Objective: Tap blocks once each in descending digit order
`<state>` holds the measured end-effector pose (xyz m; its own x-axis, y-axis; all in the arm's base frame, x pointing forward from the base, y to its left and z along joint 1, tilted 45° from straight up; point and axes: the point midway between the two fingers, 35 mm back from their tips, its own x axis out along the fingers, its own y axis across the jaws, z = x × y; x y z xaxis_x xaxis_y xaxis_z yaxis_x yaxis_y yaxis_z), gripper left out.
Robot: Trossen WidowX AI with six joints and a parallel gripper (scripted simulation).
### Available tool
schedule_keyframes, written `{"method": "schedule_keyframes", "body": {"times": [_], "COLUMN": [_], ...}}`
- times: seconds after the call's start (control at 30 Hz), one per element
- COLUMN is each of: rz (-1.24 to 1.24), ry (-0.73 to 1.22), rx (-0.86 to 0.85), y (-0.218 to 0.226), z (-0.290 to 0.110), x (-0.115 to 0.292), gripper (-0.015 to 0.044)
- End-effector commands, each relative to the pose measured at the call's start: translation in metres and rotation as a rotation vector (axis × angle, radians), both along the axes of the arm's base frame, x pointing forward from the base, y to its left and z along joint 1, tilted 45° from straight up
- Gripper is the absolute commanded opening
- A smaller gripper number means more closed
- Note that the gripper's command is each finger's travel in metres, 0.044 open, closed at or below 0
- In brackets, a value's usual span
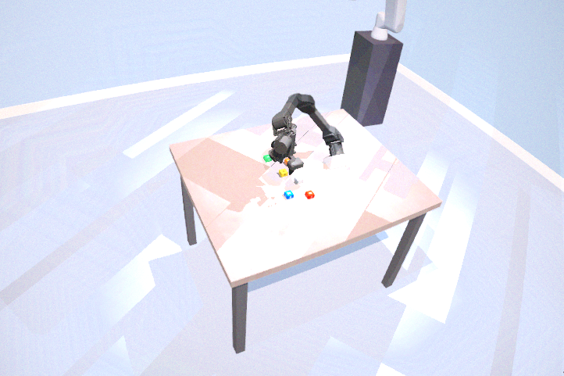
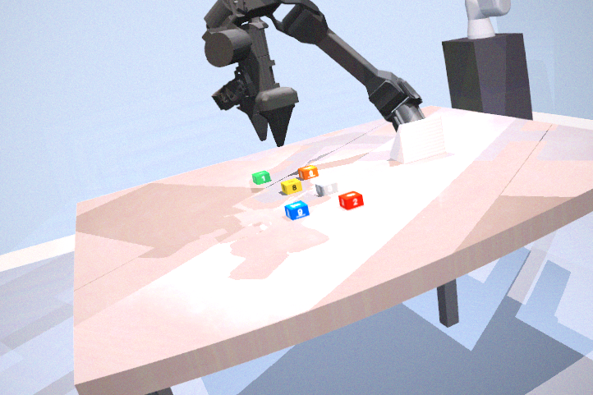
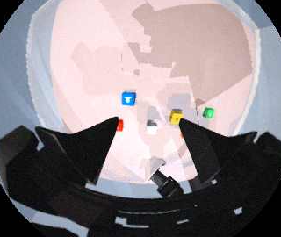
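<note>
1. Our gripper (image 2: 273,138) hangs high above the cluster with its jaws spread wide and nothing between them.
2. The blue block (image 2: 296,209), which looks to carry a 9, is likely our first tap; it lies nearest the table's front edge (image 2: 346,311).
3. Around the blue block: yellow block (image 2: 291,186), white block (image 2: 325,188) and orange block (image 2: 308,172) behind, red block (image 2: 351,200) beside, green block (image 2: 260,176) farthest.
4. The risk is that, descending short of blue, a spread finger could nudge yellow or white, a touch out of order.
</note>
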<state>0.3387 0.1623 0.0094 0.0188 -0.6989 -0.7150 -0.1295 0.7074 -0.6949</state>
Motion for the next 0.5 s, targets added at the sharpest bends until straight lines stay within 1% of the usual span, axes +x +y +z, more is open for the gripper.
{"method": "schedule_keyframes", "body": {"times": [0.0, 0.13, 0.27, 0.33, 0.47], "rz": [-0.015, -0.015, -0.019, -0.021, -0.021], "ry": [-0.025, -0.026, -0.025, -0.025, -0.025], "rx": [0.014, 0.008, -0.008, -0.011, -0.012], "y": [-0.045, -0.099, -0.149, -0.158, -0.159], "z": [0.052, 0.101, 0.143, 0.15, 0.15], "x": [0.013, 0.008, -0.009, -0.013, -0.014], "gripper": [0.04, 0.04, 0.04, 0.04, 0.04]}}
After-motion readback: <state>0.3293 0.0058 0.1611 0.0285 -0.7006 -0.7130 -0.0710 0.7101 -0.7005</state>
